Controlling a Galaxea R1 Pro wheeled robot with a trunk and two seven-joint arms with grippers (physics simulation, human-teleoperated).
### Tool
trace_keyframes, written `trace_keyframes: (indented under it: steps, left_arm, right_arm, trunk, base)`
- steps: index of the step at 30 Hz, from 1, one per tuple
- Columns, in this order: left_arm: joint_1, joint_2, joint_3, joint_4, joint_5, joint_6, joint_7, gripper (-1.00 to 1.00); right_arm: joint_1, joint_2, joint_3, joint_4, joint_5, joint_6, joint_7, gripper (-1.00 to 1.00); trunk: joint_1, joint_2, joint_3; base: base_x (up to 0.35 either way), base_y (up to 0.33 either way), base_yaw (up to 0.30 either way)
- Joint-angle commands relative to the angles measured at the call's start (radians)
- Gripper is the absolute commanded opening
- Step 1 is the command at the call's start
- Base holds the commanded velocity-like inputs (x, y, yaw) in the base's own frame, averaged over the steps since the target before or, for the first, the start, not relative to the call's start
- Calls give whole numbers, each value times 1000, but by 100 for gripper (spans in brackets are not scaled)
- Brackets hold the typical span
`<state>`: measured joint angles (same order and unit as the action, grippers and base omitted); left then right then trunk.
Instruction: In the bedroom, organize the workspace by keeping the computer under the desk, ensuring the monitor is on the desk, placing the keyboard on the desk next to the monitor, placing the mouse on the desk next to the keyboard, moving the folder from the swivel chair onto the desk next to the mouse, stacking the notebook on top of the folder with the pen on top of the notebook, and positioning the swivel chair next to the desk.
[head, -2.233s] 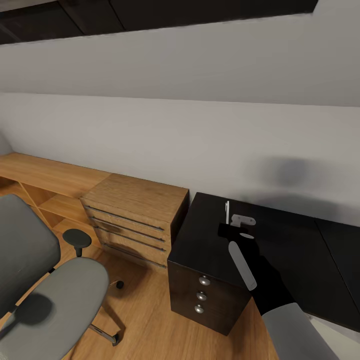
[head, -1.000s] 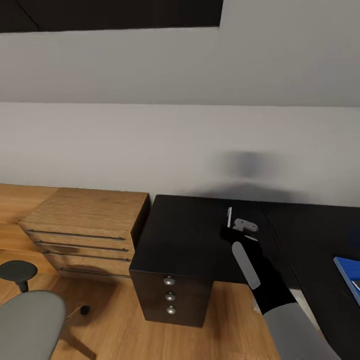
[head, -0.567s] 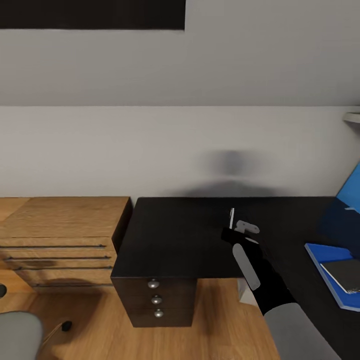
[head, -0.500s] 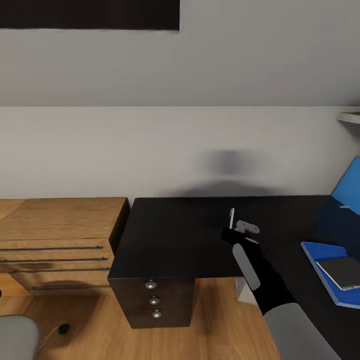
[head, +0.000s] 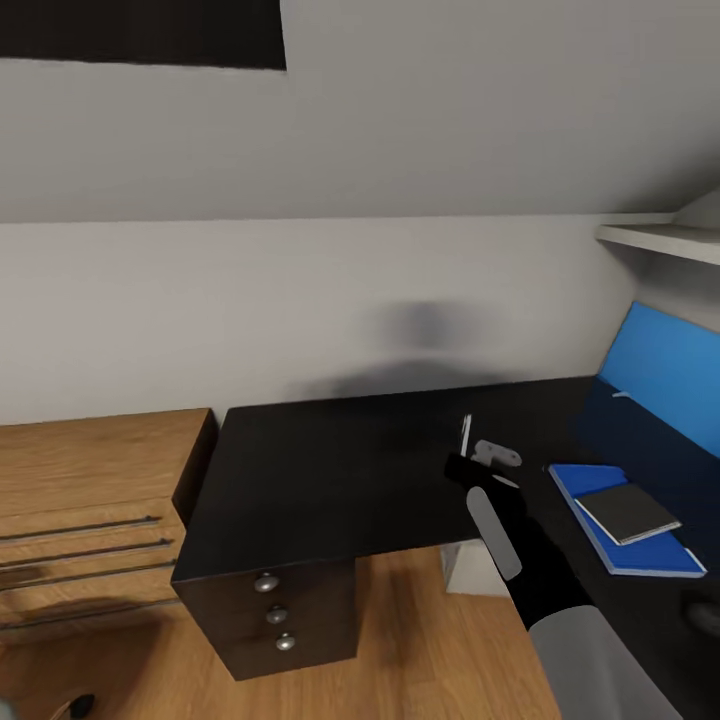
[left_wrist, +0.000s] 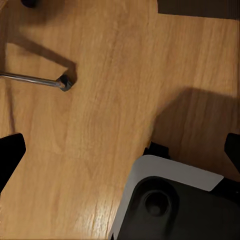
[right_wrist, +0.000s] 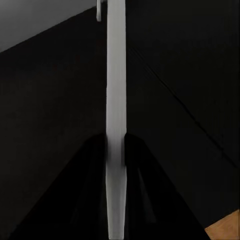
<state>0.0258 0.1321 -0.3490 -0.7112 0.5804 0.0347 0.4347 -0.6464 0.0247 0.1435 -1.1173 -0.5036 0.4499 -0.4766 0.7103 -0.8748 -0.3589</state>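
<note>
My right gripper (head: 472, 452) pinches the pen (head: 466, 433) at centre frame above the desk (head: 330, 480); next I must carry it rightward onto the notebook (head: 628, 512) lying on the folder (head: 600, 520).

Your right gripper (right_wrist: 116, 150) holds the white pen (right_wrist: 116, 100) clamped between its two dark fingers (right_wrist: 90, 170). The pen stands long over the black table (right_wrist: 50, 90). You see a little wooden floor (right_wrist: 225, 227) in one corner.

Head looks down on desk (head: 330, 460); right wrist close above it.
</note>
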Motion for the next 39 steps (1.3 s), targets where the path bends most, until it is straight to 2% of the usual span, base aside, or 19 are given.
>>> trace_keyframes:
  steps: [1, 6, 10, 12, 14, 16, 18, 20, 22, 23, 25, 26, 27, 29, 30, 32, 36, 39]
  left_arm:
    - [0, 1, -5, -3, 6, 4, 9, 100]
    - [0, 2, -5, 1, 7, 4, 9, 100]
    - [0, -1, -5, 28, 7, 0, 8, 100]
    - [0, -3, -5, 45, 7, -17, 8, 100]
    - [0, -4, -6, 69, 7, -55, 7, 100]
    - [0, -6, -6, 133, 7, -140, 5, 100]
    - [0, -6, -7, 195, 8, -219, -34, 100]
    - [0, -7, -7, 240, 8, -256, -73, 100]
    - [0, -8, -7, 321, 8, -309, -111, 100]
    - [0, -8, -8, 390, 9, -368, -126, 100]
    - [0, -7, -7, 462, 9, -480, -136, 100]
    - [0, -7, -6, 474, 9, -511, -138, 100]
    - [0, -7, -5, 492, 11, -571, -140, 100]
    - [0, -7, -5, 505, 12, -620, -142, 100]
    - [0, -11, -7, 531, 12, -675, -143, 100]
    - [0, -27, -8, 556, 11, -706, -144, 100]
    - [0, -32, -2, 564, 16, -714, -143, 100]
    - [0, -34, 1, 565, 19, -715, -142, 100]
  right_arm:
    - [-1, 0, 2, -1, -9, -7, -8, -100]
    - [-1, -2, -2, -1, -8, -24, -13, -100]
    - [-1, -10, -58, -1, -7, -24, -13, -100]
    - [-1, -11, -66, -1, -7, -24, -13, -100]
    - [-1, -12, -73, -1, -7, -24, -13, -100]
    - [-1, -13, -79, -2, -7, -24, -14, -100]
    - [-1, -19, -84, -2, -7, -24, -14, -100]
    - [-1, -27, -92, -2, -7, -24, -14, -100]
    - [-1, -34, -98, -2, -7, -23, -13, -100]
    - [-1, -36, -101, -2, -7, -23, -13, -100]
    - [-1, -38, -102, -2, -7, -23, -13, -100]
    - [-1, -38, -103, -2, -7, -23, -13, -100]
    - [-1, -38, -103, -2, -7, -23, -13, -100]
    - [-1, -39, -103, -2, -7, -22, -13, -100]
    - [-1, -40, -105, -2, -7, -22, -14, -100]
    - [-1, -40, -122, -1, -7, -22, -15, -100]
    - [-1, -41, -137, 1, -2, -27, -14, -100]
    - [-4, -56, -139, 65, 3, -39, -13, -100]
  trunk:
    - [0, -1, 0]
    - [0, -1, 7]
    - [0, -1, 12]
    - [0, -1, 14]
    - [0, -1, 17]
    - [0, -1, 20]
    - [0, -1, 22]
    - [0, -1, 25]
    - [0, -1, 27]
    - [0, -1, 29]
    - [0, -1, 31]
    - [0, -1, 33]
    - [0, -1, 34]
    - [0, -1, 37]
    - [0, -1, 38]
    - [0, -1, 40]
    - [0, -1, 40]
    - [0, -1, 41]
  base:
    - [0, 0, -223]
    - [0, 0, -206]
    - [0, 0, -201]
    - [0, 0, -201]
    - [0, 0, -201]
    - [0, 0, -201]
    - [0, 0, -196]
    - [0, 0, -194]
    - [0, 0, -192]
    - [0, 0, -191]
    - [0, 0, -191]
    - [0, 0, -191]
    - [0, 0, -191]
    - [0, 0, -190]
    - [0, 0, -189]
    - [0, 0, -128]
    - [0, 0, -34]
    - [0, 0, -5]
